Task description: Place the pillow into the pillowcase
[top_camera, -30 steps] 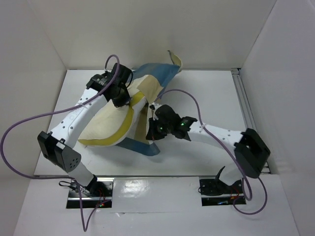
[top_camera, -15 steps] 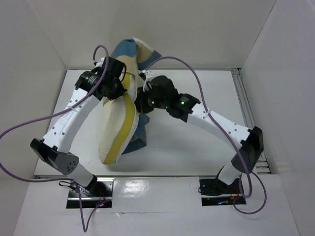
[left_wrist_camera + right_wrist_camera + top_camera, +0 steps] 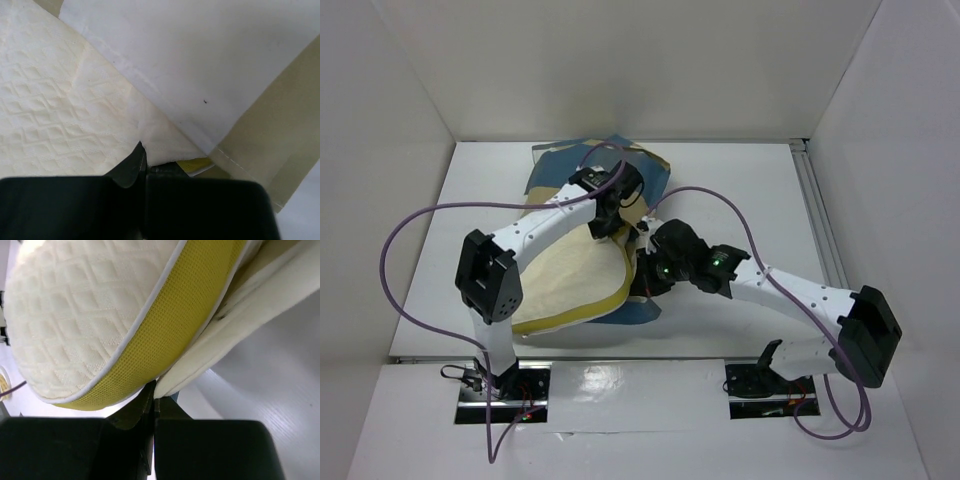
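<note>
Your left claw (image 3: 144,161) was pressed together on a cream fold with yellow trim just under it. It looked like the pillow (image 3: 55,110) corner, right where the case (image 3: 175,60) hem crossed it, though you couldn't be sure of the layer. Your right claw (image 3: 154,396) pinched a smooth cream edge of the case just beneath the pillow's yellow side band. Out from there, the pillow sloped down toward the table (image 3: 760,200), only its far end under the checks, and a blue bit of case poked out below its near right corner. So you were partway: most of the cream top was bare, and the case had to be drawn over it. The case's far edge sat close to the back wall (image 3: 640,80); the open room was to the right
</note>
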Controlling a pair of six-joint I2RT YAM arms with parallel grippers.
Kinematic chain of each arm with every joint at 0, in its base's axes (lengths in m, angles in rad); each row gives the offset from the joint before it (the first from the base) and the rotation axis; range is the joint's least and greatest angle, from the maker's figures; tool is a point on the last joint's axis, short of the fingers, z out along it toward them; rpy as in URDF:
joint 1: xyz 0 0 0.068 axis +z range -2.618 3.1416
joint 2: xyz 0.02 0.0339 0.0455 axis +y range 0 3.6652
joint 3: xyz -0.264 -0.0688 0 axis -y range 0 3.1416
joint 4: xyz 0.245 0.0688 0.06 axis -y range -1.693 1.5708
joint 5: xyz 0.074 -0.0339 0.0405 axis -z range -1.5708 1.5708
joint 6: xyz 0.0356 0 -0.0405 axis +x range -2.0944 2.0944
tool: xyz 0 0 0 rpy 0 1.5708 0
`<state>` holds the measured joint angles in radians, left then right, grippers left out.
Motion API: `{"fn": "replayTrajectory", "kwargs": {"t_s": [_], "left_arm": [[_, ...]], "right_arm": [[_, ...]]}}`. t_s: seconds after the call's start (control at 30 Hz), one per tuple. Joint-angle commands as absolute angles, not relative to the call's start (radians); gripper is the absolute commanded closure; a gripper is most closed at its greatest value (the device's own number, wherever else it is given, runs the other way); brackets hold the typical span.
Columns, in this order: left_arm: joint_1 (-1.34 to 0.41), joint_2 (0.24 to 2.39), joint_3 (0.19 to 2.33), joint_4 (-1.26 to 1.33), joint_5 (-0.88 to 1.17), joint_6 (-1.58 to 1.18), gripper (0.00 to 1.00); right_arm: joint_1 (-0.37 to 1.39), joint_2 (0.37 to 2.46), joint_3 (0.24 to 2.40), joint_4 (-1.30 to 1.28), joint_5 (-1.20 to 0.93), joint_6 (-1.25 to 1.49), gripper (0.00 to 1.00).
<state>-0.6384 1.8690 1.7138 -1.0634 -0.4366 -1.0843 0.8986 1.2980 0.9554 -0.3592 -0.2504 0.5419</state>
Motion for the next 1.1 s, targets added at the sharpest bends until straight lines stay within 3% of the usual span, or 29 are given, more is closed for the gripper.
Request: {"fn": "replayTrajectory", "kwargs": {"t_s": [0.0,0.37,0.57,0.63,0.67,0.7,0.73,0.77,0.8,0.87,0.93,1.03,1.07], "left_arm": [[-0.630,1.871,1.723,-0.983,-0.551,-1.169,1.00],[-0.652,1.911,1.838,-0.996,-0.595,-1.253,1.00],[-0.745,1.936,1.899,-0.959,-0.606,-1.240,1.00],[-0.773,1.977,1.920,-0.971,-0.591,-1.200,1.00],[-0.784,1.988,1.940,-0.971,-0.554,-1.181,0.98],[-0.784,1.988,1.940,-0.991,-0.545,-1.140,0.92],[-0.784,1.988,1.940,-0.991,-0.534,-1.111,0.87],[-0.784,1.968,1.930,-1.000,-0.525,-1.089,0.75],[-0.784,1.951,1.915,-1.009,-0.525,-1.069,0.46],[-0.784,1.887,1.904,-1.018,-0.514,-0.990,0.10],[-0.784,1.841,1.904,-1.019,-0.514,-0.913,0.00],[-0.714,1.735,1.879,-1.054,-0.523,-0.866,0.00],[-0.683,1.706,1.859,-1.054,-0.511,-0.855,0.04]], "right_arm": [[0.911,1.210,0.940,-0.362,-0.363,0.557,1.00],[0.911,1.008,0.638,-0.409,-0.281,0.724,1.00],[0.911,1.021,0.678,-0.440,-0.171,0.733,1.00],[0.902,1.038,0.727,-0.475,-0.129,0.717,0.86],[0.902,1.048,0.785,-0.500,-0.076,0.701,0.72],[0.902,1.061,0.816,-0.526,-0.048,0.692,0.41],[0.902,1.062,0.845,-0.581,-0.020,0.683,0.31],[0.902,1.062,0.874,-0.610,0.010,0.683,0.23],[0.902,1.071,0.932,-0.641,0.079,0.672,0.20],[0.893,1.071,0.986,-0.712,0.139,0.663,0.20],[0.853,1.094,1.058,-0.747,0.184,0.635,0.20],[0.795,1.132,1.123,-0.758,0.170,0.599,0.15],[0.785,1.143,1.135,-0.758,0.170,0.598,0.14]]}}
